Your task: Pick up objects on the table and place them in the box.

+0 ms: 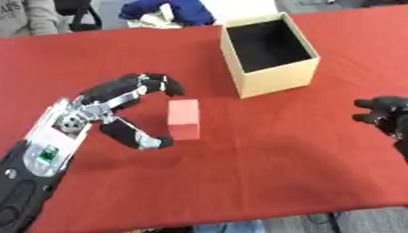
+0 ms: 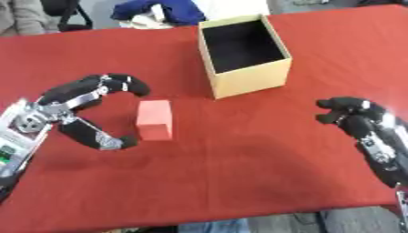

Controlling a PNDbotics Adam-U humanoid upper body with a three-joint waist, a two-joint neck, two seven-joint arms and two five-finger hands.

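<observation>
The red block [image 1: 183, 119] stands on the desk [image 1: 263, 159] just right of my left robot hand [image 1: 95, 113], whose fingers curve wide around it without touching. The box [image 1: 275, 77] stands beyond it. My right robot hand [image 2: 350, 116], nearly open and holding nothing, is much farther off.

- 1 red block [image 1: 183, 119], standing near the middle of the table, toward its left edge
- 1 tan open-top box [image 1: 269, 54], dark inside, nothing visible in it, near the far edge of the table
- 1 table with red cloth [image 1: 263, 159]
- 2 robot hands: left hand [image 1: 104, 113] curved around the block from the left edge side, right hand [image 2: 354, 119] at the right edge, nearly open
- 1 bundle of blue and white cloth [image 1: 167, 11] beyond the far edge
</observation>
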